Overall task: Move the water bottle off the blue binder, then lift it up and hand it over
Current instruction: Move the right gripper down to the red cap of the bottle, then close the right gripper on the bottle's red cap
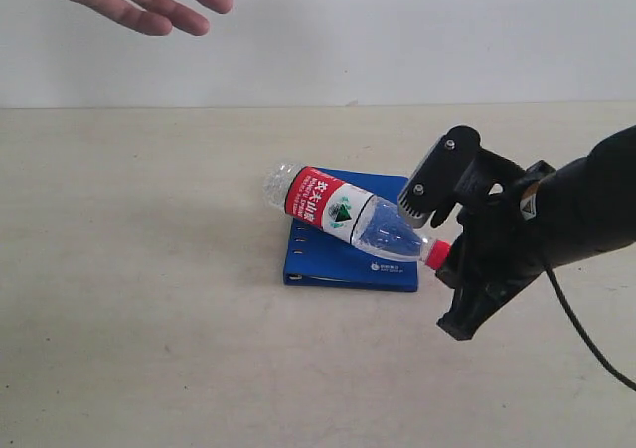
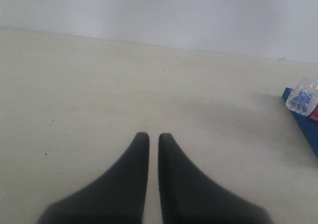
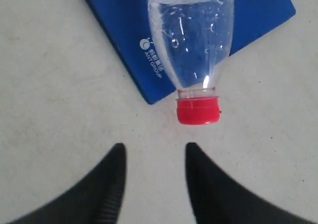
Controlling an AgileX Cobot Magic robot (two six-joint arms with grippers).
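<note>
With the water bottle (image 1: 343,215) lying across the blue binder (image 1: 328,266), red cap (image 3: 198,110) jutting past its corner, the right gripper (image 3: 154,152), partly open and tilted down just short of that cap, should ease forward to straddle the neck before closing; the left gripper (image 2: 153,137) hangs pinched together over the table (image 1: 149,319), well apart

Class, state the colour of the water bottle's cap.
Red; the cap of the water bottle shows best in the right wrist view.

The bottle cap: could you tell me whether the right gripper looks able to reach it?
Probably yes: the right gripper is open and faces the cap, with nothing but table between them.
</note>
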